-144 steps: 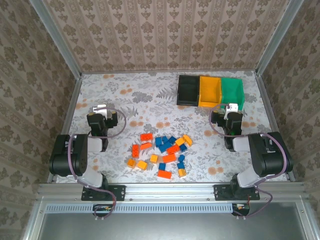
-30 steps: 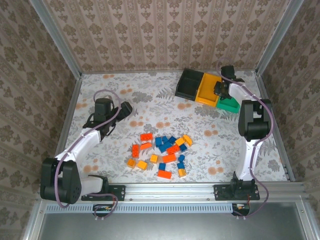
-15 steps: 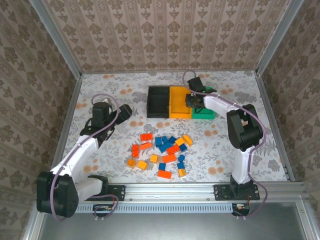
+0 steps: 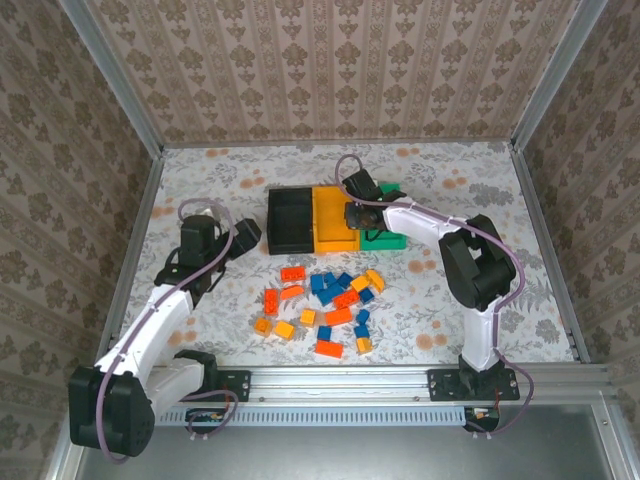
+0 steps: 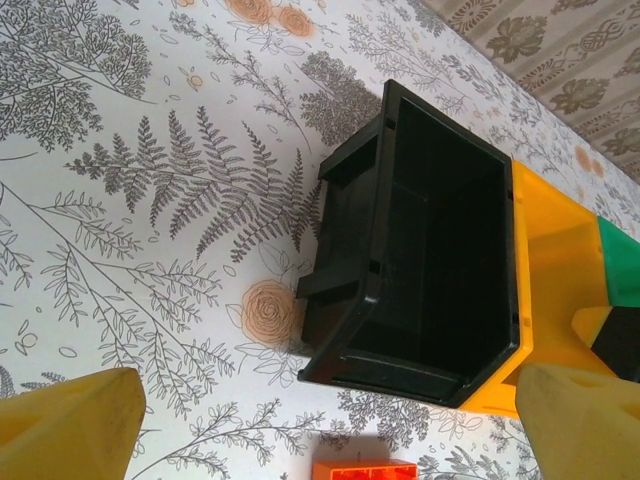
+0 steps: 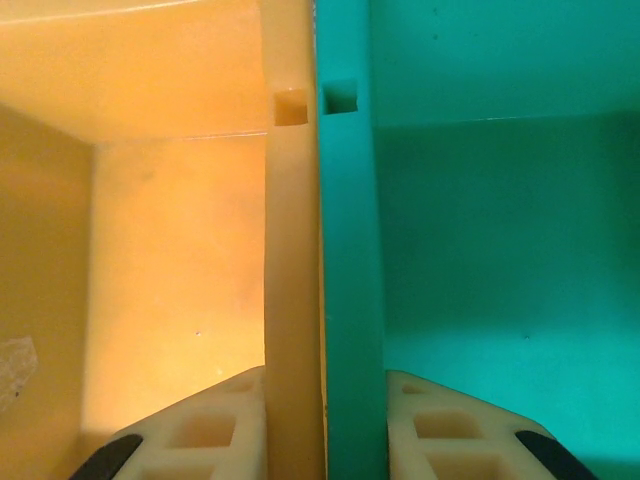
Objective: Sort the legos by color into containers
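Where wallpaper (image 4: 330, 70) rings floral table (image 4: 425, 290), right claw (image 4: 356, 216) clamps containers (image 4: 330, 212); left claw (image 5: 330, 425) gapes.

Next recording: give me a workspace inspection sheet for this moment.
Surface: floral table, flat, no spills.
Job's things: legos piled loose mid-table; three joined bins behind the pile, no legos seen inside.
Clutter: nothing seen.
Grippers: left gripper open, near the black bin, not touching; right gripper shut on the wall between the orange bin and green bin.
Cables: purple cables loop off both arms, clear of the legos.
Surroundings: patterned walls, metal frame.
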